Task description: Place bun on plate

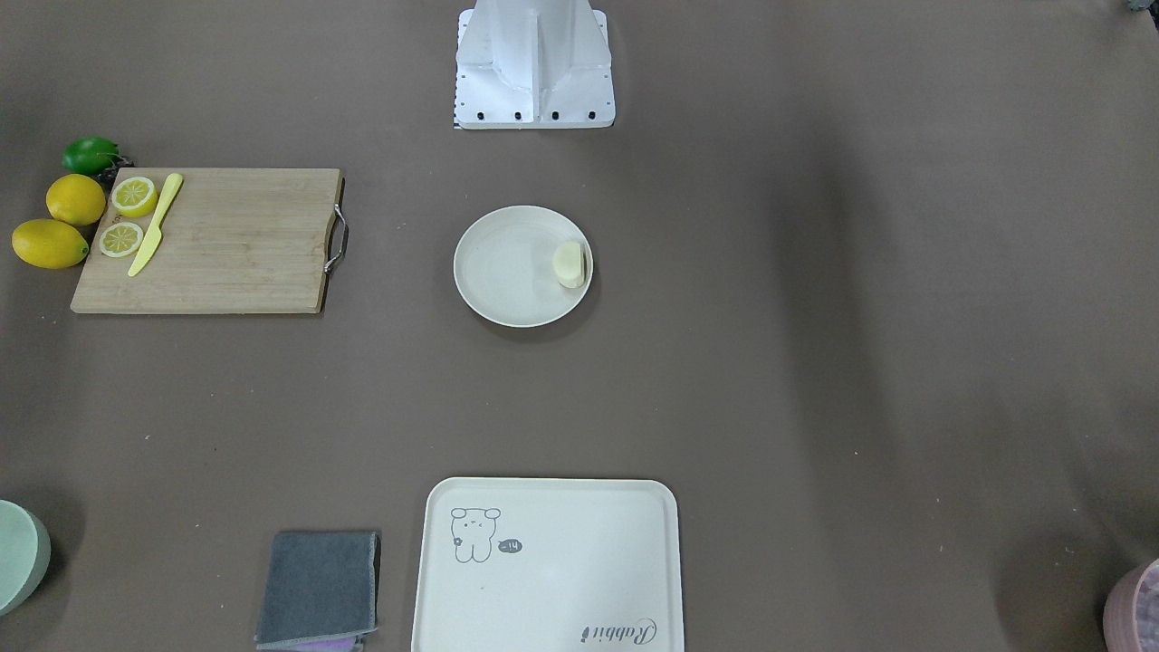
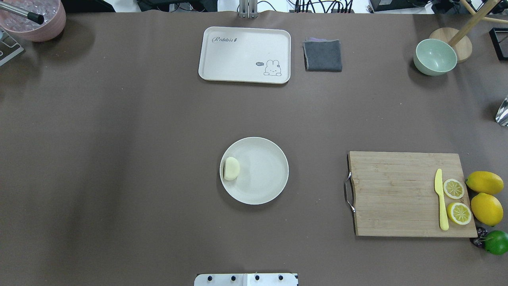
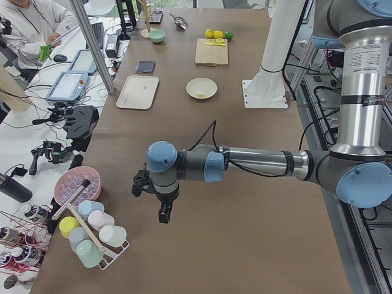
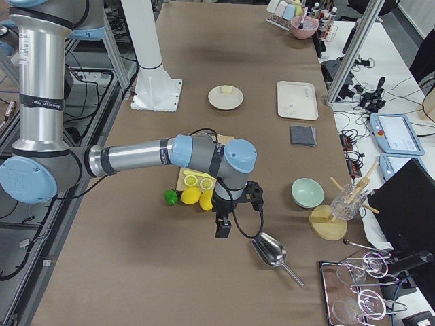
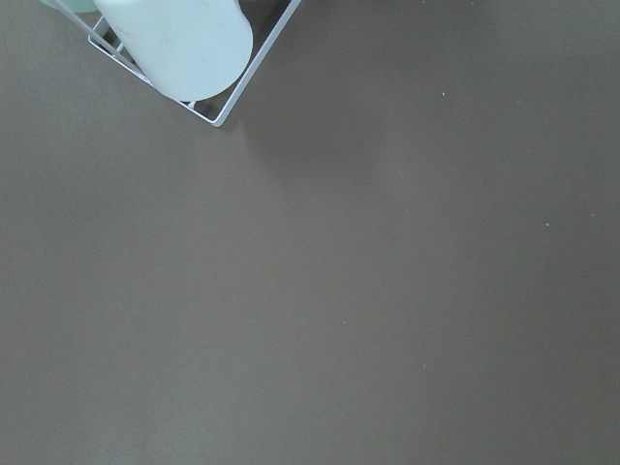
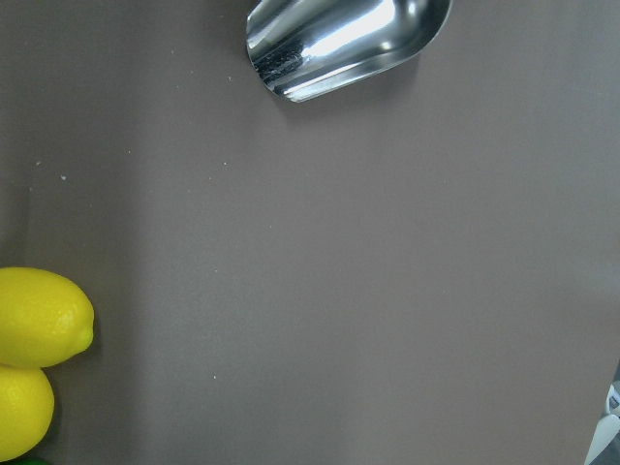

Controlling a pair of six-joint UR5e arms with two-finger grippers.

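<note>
The pale cream bun point(image 2: 231, 168) lies inside the round off-white plate point(image 2: 262, 171) at mid-table, against the rim on the robot's left side; the front view shows the bun point(image 1: 569, 263) on the plate point(image 1: 493, 272) too. Neither gripper is near it. My left gripper point(image 3: 164, 214) hangs over bare table at the left end, close to the cup rack. Over the right end my right gripper point(image 4: 223, 229) hangs between the lemons and the metal scoop. Both show only in the side views, so I cannot tell whether they are open or shut.
A cream tray point(image 2: 245, 55) and a grey cloth point(image 2: 322, 55) lie at the far edge. A wooden cutting board point(image 2: 397, 193) holds lemon halves and a yellow knife point(image 2: 441, 199), with whole lemons point(image 2: 484, 182) beside it. There is also a green bowl point(image 2: 435, 57), a metal scoop point(image 6: 339, 39) and a cup rack point(image 5: 184, 44).
</note>
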